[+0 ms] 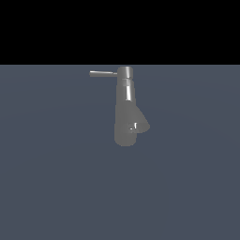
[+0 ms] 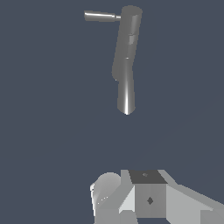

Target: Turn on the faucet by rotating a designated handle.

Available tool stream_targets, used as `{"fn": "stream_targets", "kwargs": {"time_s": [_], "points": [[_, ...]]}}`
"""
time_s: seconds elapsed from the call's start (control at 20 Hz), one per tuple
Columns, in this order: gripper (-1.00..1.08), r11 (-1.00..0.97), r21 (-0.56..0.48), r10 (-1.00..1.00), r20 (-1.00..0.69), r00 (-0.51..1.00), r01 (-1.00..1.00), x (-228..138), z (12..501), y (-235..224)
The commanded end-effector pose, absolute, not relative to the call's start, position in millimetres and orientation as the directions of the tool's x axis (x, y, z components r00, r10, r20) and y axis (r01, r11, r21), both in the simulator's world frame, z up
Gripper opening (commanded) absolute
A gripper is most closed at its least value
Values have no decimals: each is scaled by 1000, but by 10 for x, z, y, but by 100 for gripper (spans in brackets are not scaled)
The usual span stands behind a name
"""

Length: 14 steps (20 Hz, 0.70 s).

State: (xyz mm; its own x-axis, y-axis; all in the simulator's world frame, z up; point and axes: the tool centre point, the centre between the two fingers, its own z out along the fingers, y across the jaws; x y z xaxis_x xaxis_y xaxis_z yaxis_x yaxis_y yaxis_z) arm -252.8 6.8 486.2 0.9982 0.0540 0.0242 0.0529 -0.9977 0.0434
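The grey metallic faucet point(image 1: 125, 108) stands on the blue-grey ground in the middle of the exterior view, with a tall cylindrical body and a flared spout angling down from it. The handle point(image 1: 103, 73), a thin straight rod, projects from the cap toward the exterior view's left. The wrist view shows the faucet point(image 2: 127, 48) and its handle point(image 2: 100, 16) well away from the camera. Grey blocky parts of my gripper point(image 2: 148, 197) fill that picture's edge, apart from the faucet. Its fingertips do not show. The arm is out of the exterior view.
Flat blue-grey ground point(image 1: 56, 187) surrounds the faucet on all sides. A black band lies beyond it at the back of the exterior view.
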Motion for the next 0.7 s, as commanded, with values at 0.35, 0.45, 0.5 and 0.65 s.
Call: {"fn": "stream_targets", "kwargs": {"time_s": [0.35, 0.45, 0.5, 0.65], "points": [[-100, -998, 50, 25, 23, 999, 24, -2460, 4861, 76], [-100, -999, 54, 7, 23, 1000, 6, -2415, 4860, 82], [-100, -998, 56, -4, 23, 1000, -6, -2389, 4858, 86], [-100, -997, 65, -44, 23, 999, -45, -2291, 4852, 99]]}}
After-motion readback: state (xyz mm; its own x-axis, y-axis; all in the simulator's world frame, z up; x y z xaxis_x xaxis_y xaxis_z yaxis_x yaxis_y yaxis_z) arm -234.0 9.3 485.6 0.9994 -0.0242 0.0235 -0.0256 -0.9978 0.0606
